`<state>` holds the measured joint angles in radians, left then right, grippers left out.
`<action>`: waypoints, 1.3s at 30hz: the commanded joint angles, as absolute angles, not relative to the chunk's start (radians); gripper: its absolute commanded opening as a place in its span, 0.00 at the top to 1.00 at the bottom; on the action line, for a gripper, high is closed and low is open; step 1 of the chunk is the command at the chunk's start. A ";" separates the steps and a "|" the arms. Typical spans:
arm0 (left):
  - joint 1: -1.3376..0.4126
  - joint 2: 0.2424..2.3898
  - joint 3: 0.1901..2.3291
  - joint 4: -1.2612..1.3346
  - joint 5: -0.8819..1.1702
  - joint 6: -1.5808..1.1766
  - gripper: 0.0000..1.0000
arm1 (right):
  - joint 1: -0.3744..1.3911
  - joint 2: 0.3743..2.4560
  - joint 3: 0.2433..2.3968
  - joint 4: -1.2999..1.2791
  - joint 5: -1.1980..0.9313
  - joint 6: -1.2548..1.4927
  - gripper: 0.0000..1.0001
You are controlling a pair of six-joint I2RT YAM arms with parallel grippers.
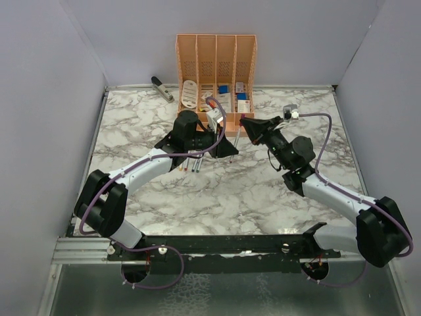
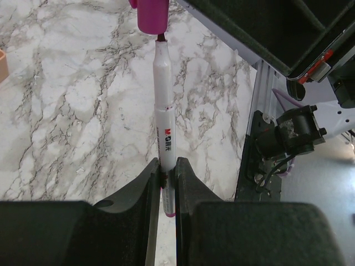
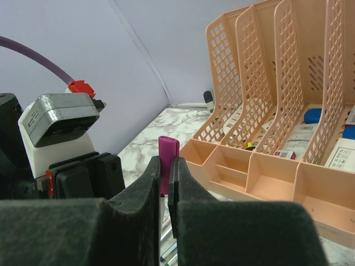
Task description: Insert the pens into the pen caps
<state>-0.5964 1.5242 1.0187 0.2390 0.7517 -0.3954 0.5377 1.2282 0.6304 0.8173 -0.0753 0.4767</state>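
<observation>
Fingers (image 2: 145,191) of the left gripper (image 2: 166,169) are clenched on the rear end of a pen (image 2: 163,100), its tip held at the mouth of the magenta cap (image 2: 152,14) at 12 o'clock, which is pinched tight in the right gripper (image 3: 165,166). Both are judged light, stiff, slick plastic. The pen may be swivelled in that grip if pushed off-axis, so a hold nearer mid-barrel is advised.

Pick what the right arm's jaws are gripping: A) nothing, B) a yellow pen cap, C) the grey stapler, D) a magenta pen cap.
D: the right wrist view shows the magenta pen cap pinched between the right arm's jaws, and the left wrist view shows it meeting the tip of the pen held in the left arm's jaws.
</observation>
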 commanded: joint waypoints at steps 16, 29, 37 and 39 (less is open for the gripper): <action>-0.600 1.510 1.028 0.320 0.704 -0.436 1.00 | 0.560 1.183 0.596 0.776 -0.077 0.474 0.99; -0.599 1.503 1.037 0.361 0.700 -0.448 1.00 | 0.574 1.166 0.590 0.696 -0.095 0.497 0.99; -0.600 1.447 1.071 0.399 0.606 -0.399 1.00 | 0.581 1.227 0.652 0.561 -0.148 0.518 0.99; -0.600 1.442 1.085 0.399 0.566 -0.393 1.00 | 0.589 1.236 0.667 0.520 -0.152 0.501 0.99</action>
<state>-0.6025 1.5166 1.0191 0.2878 0.6678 -0.4274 0.5644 1.2018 0.6384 0.6926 -0.0879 0.5205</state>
